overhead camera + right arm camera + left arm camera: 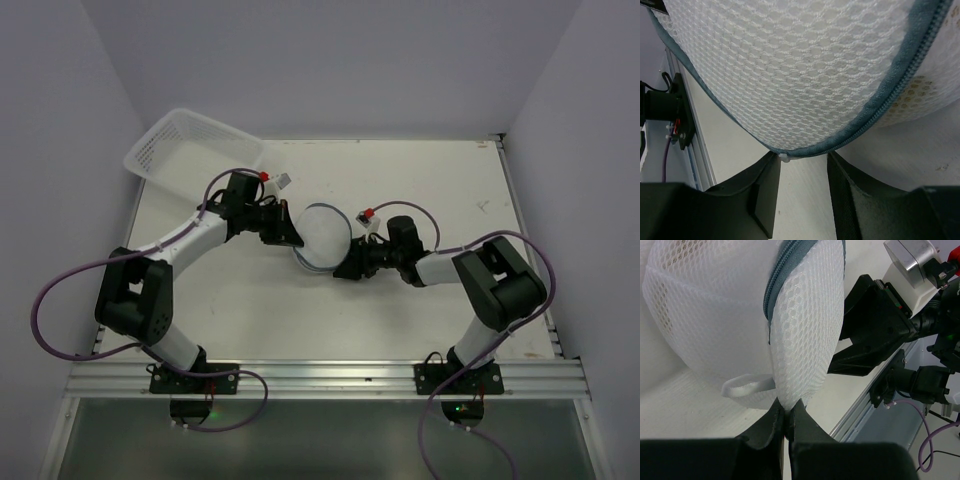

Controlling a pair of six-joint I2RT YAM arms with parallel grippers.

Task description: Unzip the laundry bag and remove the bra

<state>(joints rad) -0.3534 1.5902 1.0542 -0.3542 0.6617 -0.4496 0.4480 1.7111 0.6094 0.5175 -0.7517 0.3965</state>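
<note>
The laundry bag [324, 237] is a round white mesh pod with a grey-blue zipper rim, at the table's middle between both arms. My left gripper [786, 416] is shut, pinching the mesh of one half [805, 340] next to a white fabric loop [747, 386]. My right gripper [804, 172] is open, its fingers [765, 192] either side of the zipper rim [860, 131]. A small white zipper pull [784, 157] sits by the right gripper's left finger. The zipper looks closed. The bra is hidden inside; a tan patch shows through the mesh [920, 90].
A white plastic lattice basket [190, 145] stands at the table's far left corner. The aluminium rail [330, 378] runs along the near edge. Grey walls enclose the table on three sides.
</note>
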